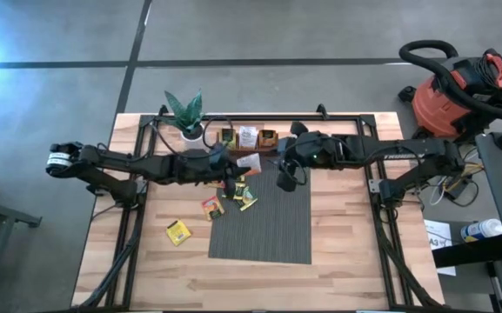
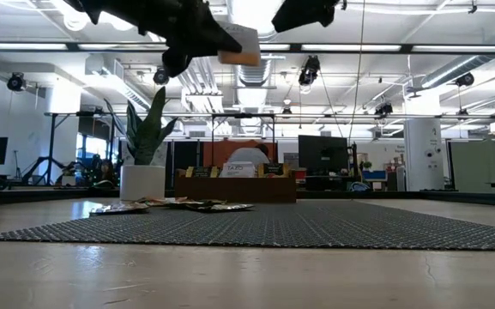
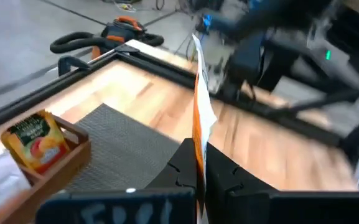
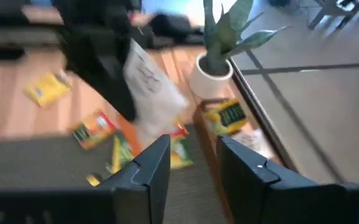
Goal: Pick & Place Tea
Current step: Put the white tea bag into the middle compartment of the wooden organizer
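Observation:
My left gripper (image 1: 233, 168) is shut on a white and orange tea sachet (image 1: 249, 163), high above the far left corner of the grey mat (image 1: 268, 226). My right gripper (image 1: 284, 181) stands open just to the sachet's right, with nothing between its fingers (image 4: 151, 168). Several more sachets (image 1: 242, 196) lie flat on the mat's far left corner, and a yellow one (image 1: 178, 231) lies on the wood left of the mat. The wooden tray (image 1: 246, 137) at the far edge holds other sachets upright. My left gripper pinches the sachet between its two fingers (image 3: 179, 171) at the edge nearest the gripper (image 3: 198, 146). The fingers come nearly level from the table's left. The sachet stands out past the fingertips, seen edge-on in the wrist view, lifted well clear of mat and table (image 2: 240, 45).
A potted plant (image 1: 187, 117) stands at the far left beside the tray. A metal frame (image 1: 355, 122) runs along the table's far edge and its two sides. A red shop vacuum (image 1: 459, 87) sits on the floor beyond the table's far right corner.

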`<state>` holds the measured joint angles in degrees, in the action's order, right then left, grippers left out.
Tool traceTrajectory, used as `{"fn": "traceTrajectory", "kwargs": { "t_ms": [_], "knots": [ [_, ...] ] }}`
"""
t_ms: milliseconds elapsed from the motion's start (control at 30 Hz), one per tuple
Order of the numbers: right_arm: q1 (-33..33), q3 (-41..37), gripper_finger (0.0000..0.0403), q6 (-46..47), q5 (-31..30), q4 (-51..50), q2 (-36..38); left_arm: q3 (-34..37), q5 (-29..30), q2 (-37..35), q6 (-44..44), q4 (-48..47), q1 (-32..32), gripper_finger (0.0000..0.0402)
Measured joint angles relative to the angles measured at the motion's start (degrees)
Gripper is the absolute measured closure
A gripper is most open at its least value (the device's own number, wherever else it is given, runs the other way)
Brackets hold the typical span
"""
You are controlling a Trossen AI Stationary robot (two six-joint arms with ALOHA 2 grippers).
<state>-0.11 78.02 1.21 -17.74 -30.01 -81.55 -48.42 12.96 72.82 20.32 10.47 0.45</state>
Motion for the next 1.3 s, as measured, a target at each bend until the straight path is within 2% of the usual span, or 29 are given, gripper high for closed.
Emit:
{"fn": "traceTrajectory", "kwargs": {
  "t_ms": [100,267,400,700,933,1300],
  "knots": [
    [-0.81,1.68,0.0271,-6.20,2.23,-1.63,-1.14,0.00,0.24,0.00,-6.39,-2.14,-0.23,0.0398],
    [-3.61,6.44,0.0274,-8.80,12.90,-6.89,-5.06,0.00,2.49,0.00,-16.57,-2.46,-0.03,0.0397],
    [-5.29,12.08,0.0274,-11.12,13.53,-11.23,-10.16,-0.05,3.52,0.00,-22.35,-3.29,0.38,0.0394],
    [-6.62,25.84,0.0259,-16.58,16.52,-19.24,-19.84,-0.07,4.03,0.17,-23.55,-8.03,1.65,0.0392],
    [-6.57,33.07,0.0265,-17.92,16.95,-25.33,-25.80,-0.07,4.53,0.17,-24.81,-7.99,1.71,0.0391],
    [-6.81,35.22,0.0318,-17.76,18.21,-26.99,-28.19,-0.07,4.53,0.17,-24.72,-8.18,1.71,0.0390]
  ]
}}
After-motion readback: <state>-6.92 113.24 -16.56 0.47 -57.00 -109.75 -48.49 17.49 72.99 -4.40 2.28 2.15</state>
